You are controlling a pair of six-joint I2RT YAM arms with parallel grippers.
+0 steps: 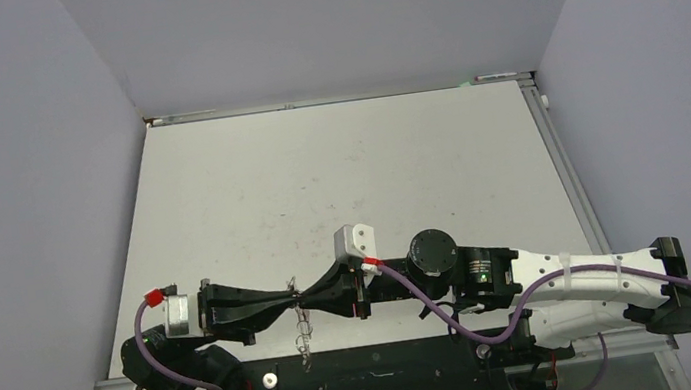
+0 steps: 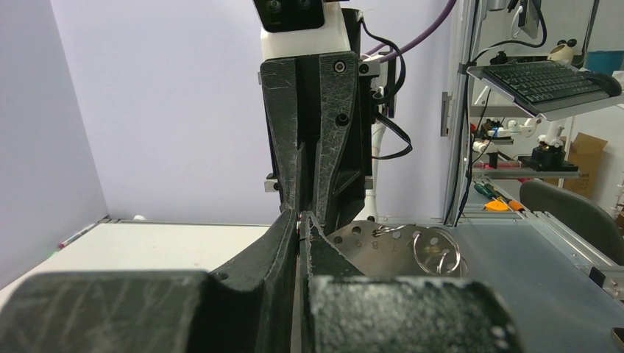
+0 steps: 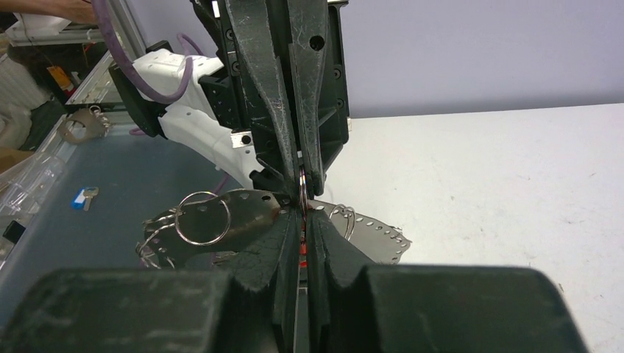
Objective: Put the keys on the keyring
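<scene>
One pale counter [image 1: 319, 178] fills the top view. Low in the centre of that frame, your left pincer [image 1: 290, 306] and right pincer [image 1: 308, 304] meet tip to tip along a left-to-right line. Both are closed. The keyring [image 3: 239, 207], a perforated metal plate, sits just below that meeting point, equally near both. Only the right wrist view shows the left fingertips clamping a thin wire loop [image 3: 302, 185] edge-on. It also shows a red sliver in the right pincer's slit, probably the red-tagged key [image 3: 302, 250]; its long axis is hidden.
</scene>
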